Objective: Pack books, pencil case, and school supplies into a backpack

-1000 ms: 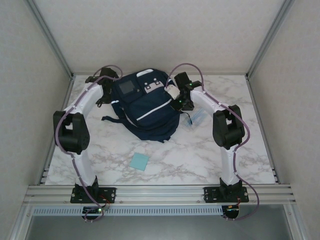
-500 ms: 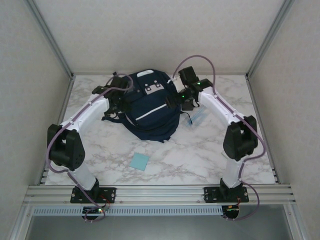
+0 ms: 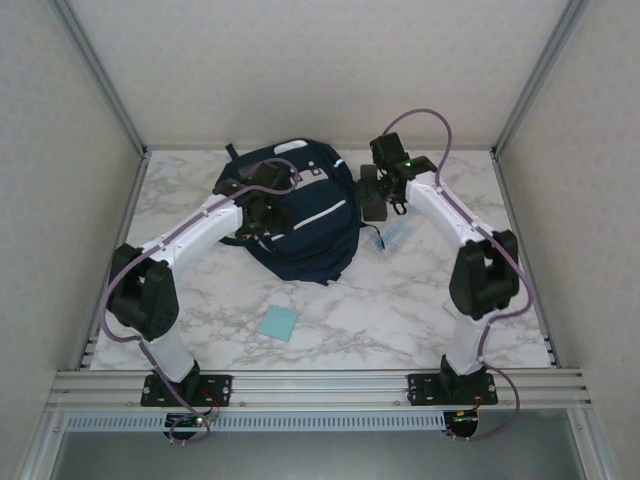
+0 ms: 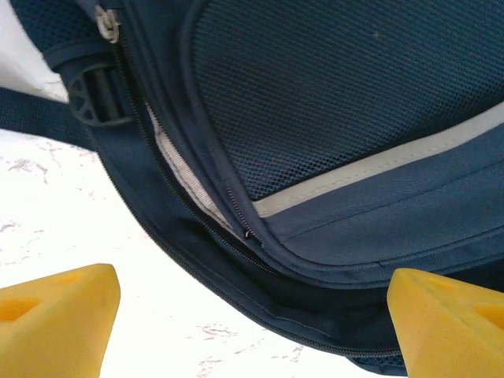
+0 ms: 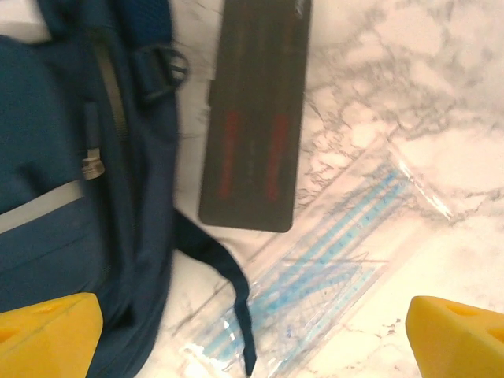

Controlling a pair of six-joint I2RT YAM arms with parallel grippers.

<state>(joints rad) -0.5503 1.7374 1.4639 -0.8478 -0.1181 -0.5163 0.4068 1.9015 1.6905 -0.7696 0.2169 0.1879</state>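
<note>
While both arms reach over the far half of the desk (image 3: 420, 310), the overhead view puts the left jaws above the left side of the navy backpack (image 3: 310, 235) and the right jaws just off its right edge. The transparent bluish packet (image 3: 398, 238) lies a little nearer the arm bases than the right jaws. The light-blue square pad (image 3: 279, 323) sits alone, well apart from both.

From the left wrist, the yellow fingertips (image 4: 55, 315) stand wide apart at the bottom corners, released and grasping nothing. Ahead of them and between them lies the backpack (image 4: 339, 87), with its open zipper line (image 4: 201, 209) curving toward the gap and a pale reflective stripe (image 4: 378, 169) running up toward the right edge of the view. Bare marble shows beside the left-hand fingertip.

From the right wrist, the fingertips (image 5: 461, 335) are likewise spread wide, with nothing held. The dark pencil case (image 5: 256, 118) lies flat ahead of the gap, just beside the backpack (image 5: 55, 157). The packet (image 5: 331, 268) lies slantwise between the fingertips, touching the case's near end, and a dark strap (image 5: 224, 276) crosses its left end. The left-hand fingertip hangs over the backpack's edge.
</note>
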